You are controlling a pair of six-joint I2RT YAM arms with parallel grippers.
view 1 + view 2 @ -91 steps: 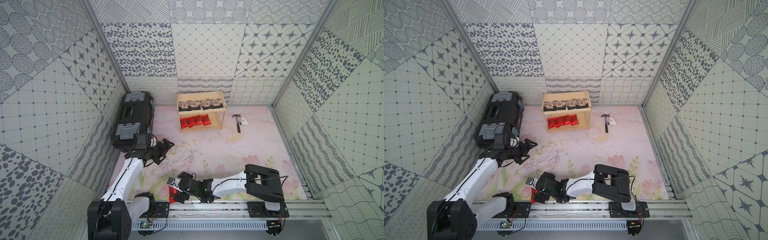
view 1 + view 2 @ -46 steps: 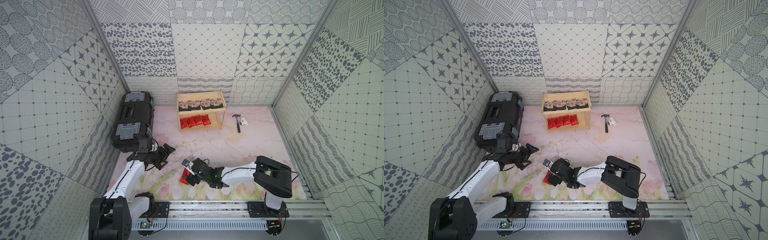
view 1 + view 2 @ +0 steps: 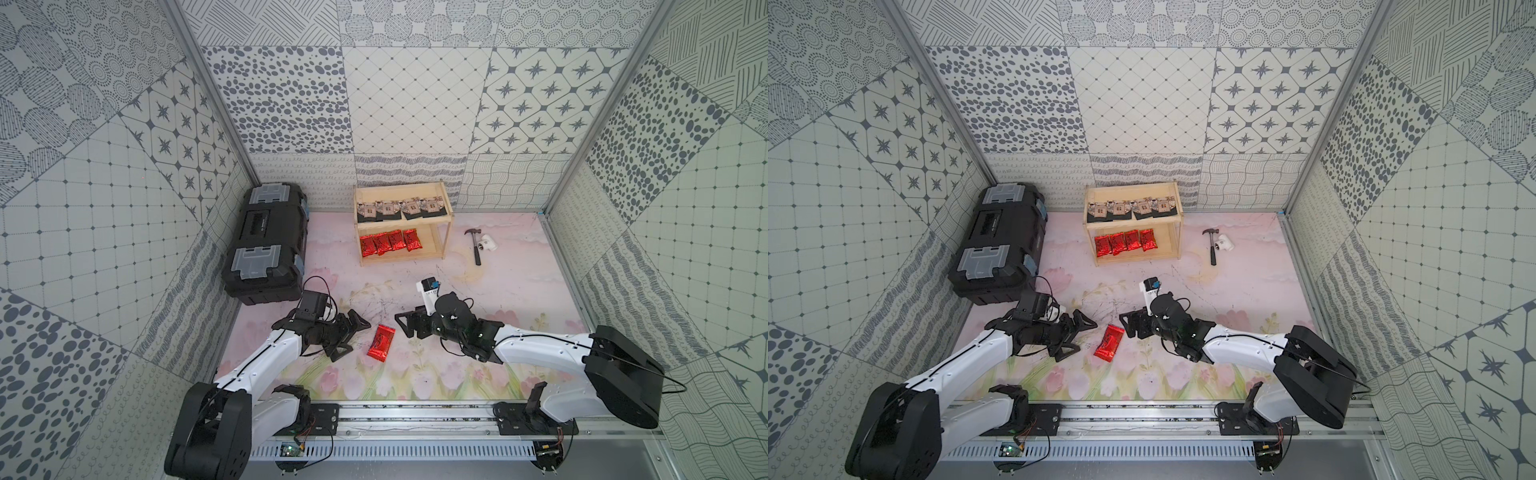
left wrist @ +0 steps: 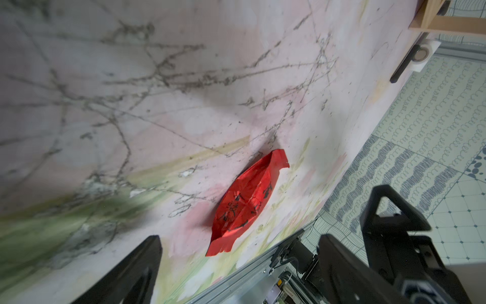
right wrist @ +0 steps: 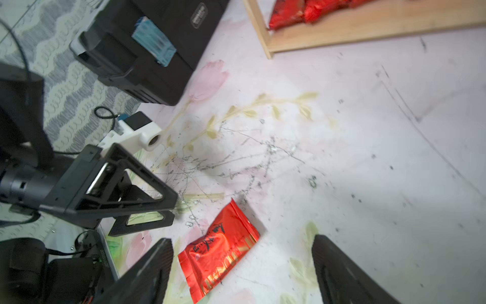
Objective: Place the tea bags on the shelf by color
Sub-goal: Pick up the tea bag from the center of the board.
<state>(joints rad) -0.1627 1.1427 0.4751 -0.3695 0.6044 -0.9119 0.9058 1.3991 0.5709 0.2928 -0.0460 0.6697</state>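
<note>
One red tea bag (image 3: 380,341) (image 3: 1108,343) lies flat on the floral mat between my two grippers. The left gripper (image 3: 353,341) (image 3: 1080,338) is open just left of it; its wrist view has the tea bag (image 4: 247,202) ahead of the spread fingers (image 4: 147,263). The right gripper (image 3: 409,326) (image 3: 1129,326) is open just right of it, and the tea bag (image 5: 219,252) lies on the mat just ahead of its raised fingertips, untouched. At the back stands the shelf (image 3: 430,249) (image 3: 1165,249), with black tea bags (image 3: 401,208) on the upper tier and red tea bags (image 3: 388,241) on the lower.
A black toolbox (image 3: 266,245) stands along the left wall. A hammer (image 3: 476,245) and a white fitting (image 3: 485,242) lie to the right of the shelf. A metal rail (image 3: 415,415) runs along the front edge. Patterned walls close in the sides and back.
The right arm brought the red tea bag from the front rail to mid-mat, let it go and drew back to the right. The left gripper moved toward the tea bag.
</note>
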